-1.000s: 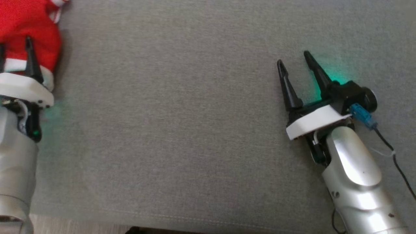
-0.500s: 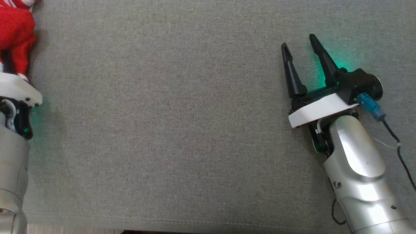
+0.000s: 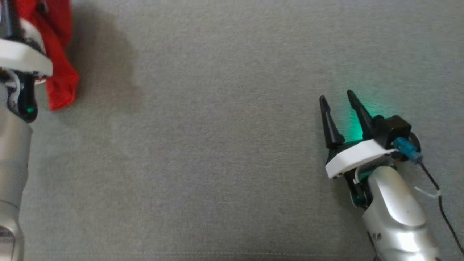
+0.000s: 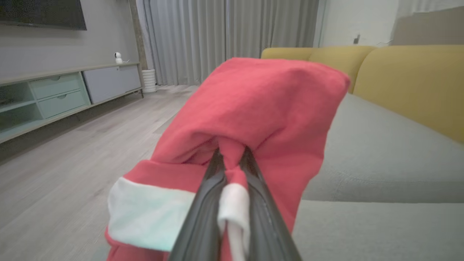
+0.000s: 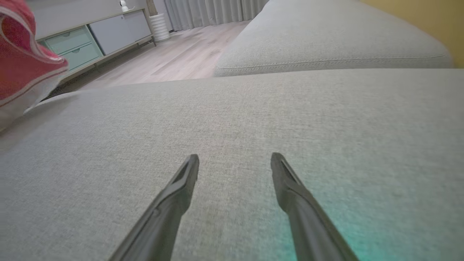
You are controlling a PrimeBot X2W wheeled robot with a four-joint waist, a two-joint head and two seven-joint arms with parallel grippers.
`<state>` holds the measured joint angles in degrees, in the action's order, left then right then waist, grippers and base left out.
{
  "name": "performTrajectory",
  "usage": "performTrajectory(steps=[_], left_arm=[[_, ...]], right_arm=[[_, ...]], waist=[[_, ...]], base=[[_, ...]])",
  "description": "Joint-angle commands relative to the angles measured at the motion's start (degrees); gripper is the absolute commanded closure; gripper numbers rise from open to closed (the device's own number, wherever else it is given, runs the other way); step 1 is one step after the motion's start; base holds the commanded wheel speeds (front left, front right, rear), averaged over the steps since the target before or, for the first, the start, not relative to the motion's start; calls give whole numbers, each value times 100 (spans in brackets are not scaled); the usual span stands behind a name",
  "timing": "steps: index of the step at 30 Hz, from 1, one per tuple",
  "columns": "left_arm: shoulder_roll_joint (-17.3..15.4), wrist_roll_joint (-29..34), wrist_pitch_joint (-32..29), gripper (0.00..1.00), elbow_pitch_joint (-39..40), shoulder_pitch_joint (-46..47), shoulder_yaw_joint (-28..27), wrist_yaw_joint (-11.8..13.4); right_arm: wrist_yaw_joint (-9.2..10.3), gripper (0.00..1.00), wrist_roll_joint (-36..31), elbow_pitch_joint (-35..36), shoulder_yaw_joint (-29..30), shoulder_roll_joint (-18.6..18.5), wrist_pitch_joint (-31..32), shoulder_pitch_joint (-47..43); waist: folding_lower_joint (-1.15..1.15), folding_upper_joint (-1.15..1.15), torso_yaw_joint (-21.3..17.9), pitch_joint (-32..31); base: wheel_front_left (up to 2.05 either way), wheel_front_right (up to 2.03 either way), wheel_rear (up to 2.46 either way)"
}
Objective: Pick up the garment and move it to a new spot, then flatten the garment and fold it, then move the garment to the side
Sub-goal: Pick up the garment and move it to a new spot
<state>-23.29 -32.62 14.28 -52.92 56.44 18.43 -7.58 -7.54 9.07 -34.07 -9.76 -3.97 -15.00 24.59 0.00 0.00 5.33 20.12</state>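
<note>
- 1 garment: red, with a white cuff band. It is bunched and hanging from the left tool.
- 2 tools and 2 silver forearms.
- Left tool: its fingers are pinched narrow on a fold of red cloth with a strip of white trim between them. The rest of the garment drapes over and past the fingertips.
- Left forearm: runs straight up the left edge of the sofa seat, with the wrist near the far left corner.
- In the head view the garment hangs at that far left corner, beside the wrist plate. It throws a soft shadow on the seat to its right. It looks lifted, but I can't tell whether its lowest fold touches the fabric.
- Right tool: fingers spread wide with nothing between them. They are low over the grey fabric in the right half of the seat, toward the front edge, well apart from the garment.
- Right forearm: comes in from the front right corner, angled up and slightly left. There is a green glow on the fabric beside the fingers. 1 black cable trails off the wrist.
- 2 grey seat cushions in the right wrist view, with a seam between them.
- Yellow backrest is behind the seat. Wood floor, 1 low cabinet and grey curtains lie beyond.
</note>
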Motion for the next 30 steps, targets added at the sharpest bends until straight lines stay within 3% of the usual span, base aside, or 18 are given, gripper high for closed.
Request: performTrajectory(steps=[1, 7, 13, 21, 22, 23, 24, 30], left_arm=[[-345, 41, 69, 100, 457, 225, -50, 9], [-43, -191, 71, 100, 1338, -29, 394, 9], [556, -594, 71, 100, 1990, -455, 1105, 9], [1280, -730, 72, 100, 2059, -1196, 2051, 9], [1342, -576, 72, 69, 1936, -1357, 2052, 9], [1395, -547, 72, 17, 1863, -1469, 2016, 9], [1433, -504, 72, 0, 1801, -1571, 1953, 10], [1503, -115, 72, 0, 1688, -2207, 1296, 137]], right_arm=[[5, 0, 93, 146, -183, 103, 0, -73], [5, 0, 462, 206, -442, 108, 0, -266], [5, 0, 664, 227, -633, 108, 0, -402], [5, 0, 869, 245, -944, 109, 0, -445], [5, 0, 894, 240, -1008, 109, 0, -459], [5, 0, 896, 234, -1027, 109, 0, -462], [5, 0, 895, 225, -1029, 109, 0, -463], [5, 0, 836, 194, -858, 109, 0, -509]], waist=[[0, 0, -253, -241], [0, 0, -668, -532], [0, 0, -1104, -767], [0, 0, -1635, -936], [0, 0, -1706, -961], [0, 0, -1725, -969], [0, 0, -1731, -977], [0, 0, -1557, -1075]], base=[[0, 0, 0], [0, 0, 0], [0, 0, 0], [0, 0, 0], [0, 0, 0], [0, 0, 0], [0, 0, 0], [0, 0, 0]])
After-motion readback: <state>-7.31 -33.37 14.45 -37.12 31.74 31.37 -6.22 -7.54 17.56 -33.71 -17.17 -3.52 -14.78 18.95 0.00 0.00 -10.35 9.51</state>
